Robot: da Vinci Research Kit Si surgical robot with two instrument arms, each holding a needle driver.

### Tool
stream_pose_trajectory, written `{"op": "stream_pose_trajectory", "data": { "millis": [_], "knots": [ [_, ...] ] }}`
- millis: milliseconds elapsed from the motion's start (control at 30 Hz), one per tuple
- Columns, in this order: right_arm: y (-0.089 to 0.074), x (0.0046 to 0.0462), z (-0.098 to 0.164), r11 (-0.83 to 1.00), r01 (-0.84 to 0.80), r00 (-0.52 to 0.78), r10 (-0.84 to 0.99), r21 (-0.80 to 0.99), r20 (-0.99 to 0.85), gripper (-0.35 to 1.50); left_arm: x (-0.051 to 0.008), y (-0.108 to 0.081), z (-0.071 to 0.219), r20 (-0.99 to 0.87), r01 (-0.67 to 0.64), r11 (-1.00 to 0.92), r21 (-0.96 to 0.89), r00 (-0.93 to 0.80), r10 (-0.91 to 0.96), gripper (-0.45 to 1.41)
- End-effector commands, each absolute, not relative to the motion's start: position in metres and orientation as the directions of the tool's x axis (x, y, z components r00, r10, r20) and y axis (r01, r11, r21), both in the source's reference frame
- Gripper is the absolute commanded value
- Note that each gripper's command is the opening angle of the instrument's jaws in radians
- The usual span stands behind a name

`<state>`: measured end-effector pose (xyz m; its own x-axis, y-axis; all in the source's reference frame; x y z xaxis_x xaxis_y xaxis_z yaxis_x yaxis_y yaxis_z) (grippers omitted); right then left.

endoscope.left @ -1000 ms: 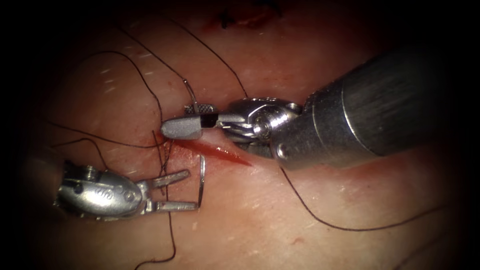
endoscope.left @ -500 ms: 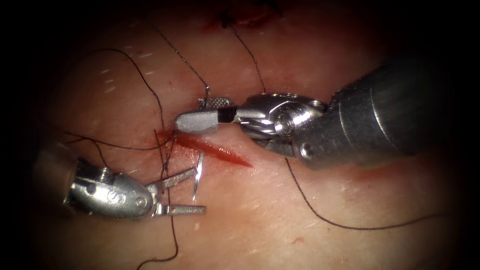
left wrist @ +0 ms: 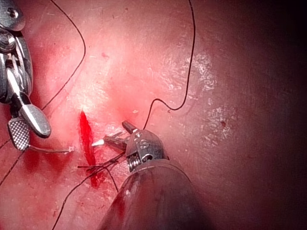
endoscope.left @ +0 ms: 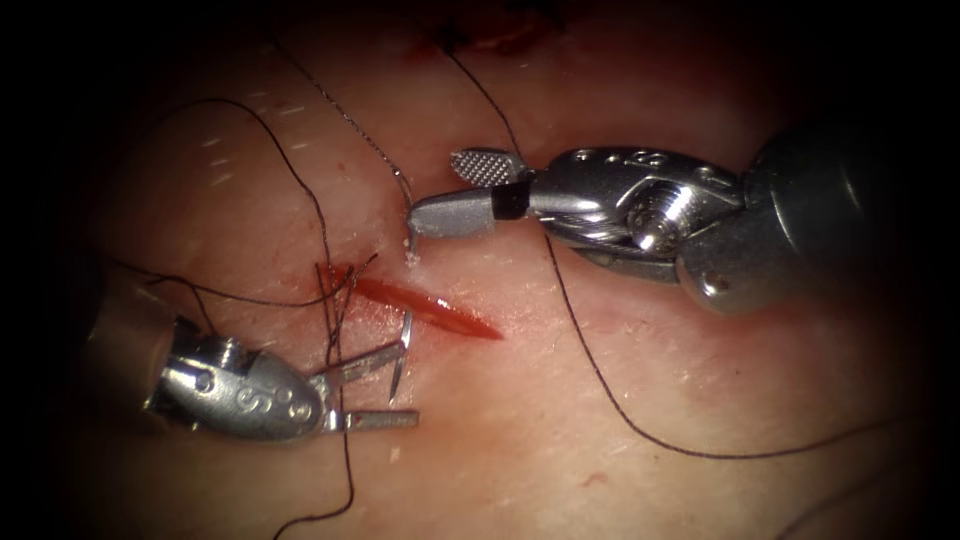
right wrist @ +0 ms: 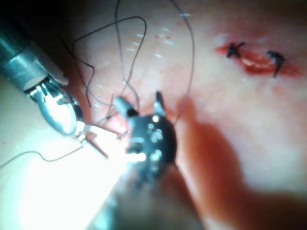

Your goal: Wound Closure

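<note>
The cut [endoscope.left: 430,308] is a short red slit in the tissue [endoscope.left: 520,440]. The curved needle is in the tissue under the cut. Its tip part [endoscope.left: 401,350] stands out on the near left side, and its tail [endoscope.left: 408,238] sticks up on the far right side, trailing black thread [endoscope.left: 600,380]. My left tool [endoscope.left: 397,385] is open with its jaws on either side of the needle tip and holds nothing. The left wrist view shows it [left wrist: 114,135] by the pale tip [left wrist: 98,143]. My right tool [endoscope.left: 435,190] is open beside the tail, holding nothing, as its own view [right wrist: 139,104] shows.
Thread loops lie over the tissue left of the cut [endoscope.left: 300,180], and knotted ends sit at the cut's left end [endoscope.left: 335,285]. Earlier dark stitches close a second red wound at the far edge [endoscope.left: 470,35], also visible as [right wrist: 254,60]. Red fluid stains the cut's edges.
My right tool opened, let go of the needle's tail and drew back to the right and upward. My left tool edged right, its open jaws staying around the needle tip.
</note>
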<state>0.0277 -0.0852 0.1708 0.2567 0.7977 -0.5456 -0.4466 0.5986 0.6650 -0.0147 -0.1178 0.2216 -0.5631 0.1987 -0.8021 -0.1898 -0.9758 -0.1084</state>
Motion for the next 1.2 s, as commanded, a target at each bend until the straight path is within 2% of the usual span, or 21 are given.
{"op": "stream_pose_trajectory", "data": {
  "millis": [33, 333, 467, 533, 567, 600, 733, 933, 1167, 1200],
  "knots": [
    [-0.0866, 0.0286, 0.1717, 0.626, -0.434, 0.296, 0.778, 0.648, -0.553, 1.16, -0.016, -0.1193, 0.2212, -0.803, -0.192, -0.974, -0.118, -0.559, 0.207, 0.44],
    [-0.0865, 0.0309, 0.1722, 0.714, -0.391, 0.362, 0.699, 0.58, -0.617, 1.14, -0.0162, -0.1194, 0.2211, -0.803, -0.191, -0.974, -0.12, -0.558, 0.209, 0.42],
    [-0.0862, 0.0315, 0.1714, 0.74, -0.379, 0.378, 0.672, 0.556, -0.637, 1.06, -0.016, -0.1195, 0.221, -0.803, -0.191, -0.974, -0.12, -0.558, 0.209, 0.41],
    [-0.0863, 0.0318, 0.1716, 0.749, -0.375, 0.38, 0.662, 0.546, -0.646, 0.54, -0.0159, -0.1195, 0.221, -0.803, -0.191, -0.974, -0.12, -0.558, 0.209, 0.41],
    [-0.0865, 0.0319, 0.1717, 0.754, -0.365, 0.386, 0.656, 0.546, -0.648, -0.07, -0.0158, -0.1196, 0.2209, -0.803, -0.191, -0.974, -0.121, -0.558, 0.209, 0.41],
    [-0.0867, 0.0319, 0.1718, 0.768, -0.342, 0.395, 0.641, 0.542, -0.658, -0.35, -0.0158, -0.1196, 0.2209, -0.803, -0.191, -0.974, -0.121, -0.558, 0.209, 0.41],
    [-0.0875, 0.0318, 0.1728, 0.775, -0.281, 0.43, 0.629, 0.566, -0.648, -0.35, -0.0149, -0.1196, 0.2202, -0.804, -0.186, -0.974, -0.127, -0.556, 0.211, 0.41],
    [-0.0875, 0.0316, 0.173, 0.766, -0.286, 0.426, 0.64, 0.576, -0.64, -0.35, -0.0137, -0.1195, 0.2185, -0.804, -0.18, -0.973, -0.142, -0.552, 0.22, 0.39],
    [-0.0867, 0.0308, 0.1739, 0.56, -0.387, 0.318, 0.827, 0.733, -0.464, -0.35, -0.0135, -0.1201, 0.2192, -0.804, -0.183, -0.974, -0.132, -0.555, 0.213, 0.37],
    [-0.0864, 0.0306, 0.174, 0.501, -0.398, 0.271, 0.865, 0.769, -0.423, -0.35, -0.0135, -0.1202, 0.2197, -0.804, -0.176, -0.976, -0.125, -0.558, 0.204, 0.37]
  ]
}}
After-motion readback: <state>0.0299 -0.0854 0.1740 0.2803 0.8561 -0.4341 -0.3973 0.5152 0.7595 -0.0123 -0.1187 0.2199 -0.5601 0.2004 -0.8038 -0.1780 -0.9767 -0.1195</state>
